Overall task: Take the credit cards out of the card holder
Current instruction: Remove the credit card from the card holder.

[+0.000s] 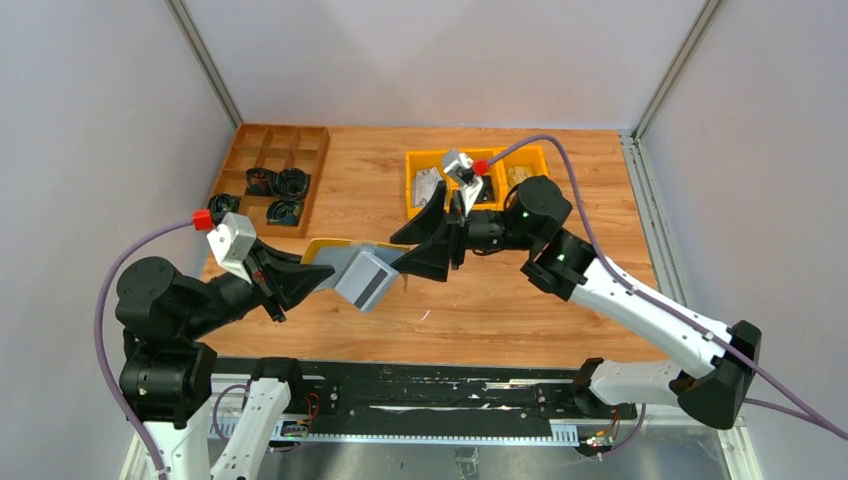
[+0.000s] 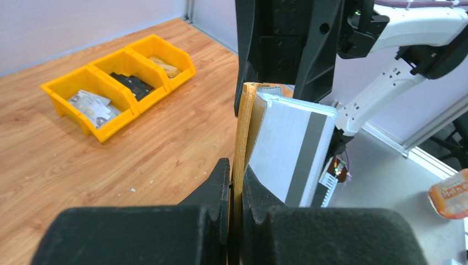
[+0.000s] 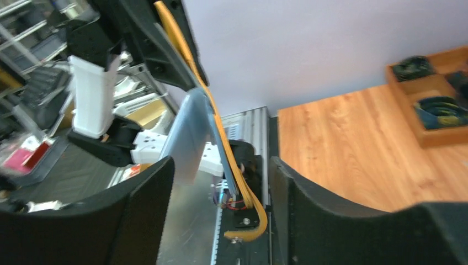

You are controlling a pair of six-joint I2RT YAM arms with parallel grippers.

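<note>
My left gripper [image 1: 305,272] is shut on the mustard-yellow card holder [image 1: 325,250] and holds it open above the table. In the left wrist view the fingers [image 2: 221,182] pinch its yellow cover [image 2: 243,127]. Light grey credit cards [image 1: 365,278] with a dark stripe stick out of its sleeve, and show in the left wrist view [image 2: 287,149]. My right gripper [image 1: 400,256] is open, its jaws on either side of the holder's free end. In the right wrist view the holder [image 3: 223,138] and a grey card [image 3: 190,132] lie between the spread fingers [image 3: 309,204], untouched.
Three joined yellow bins [image 1: 412,205] stand at the back: grey cards [image 1: 428,185] in the left one, black pieces in the middle, tan pieces on the right. A wooden divided tray [image 1: 285,135] with black cable coils sits back left. A black rail [image 1: 430,395] runs along the near edge.
</note>
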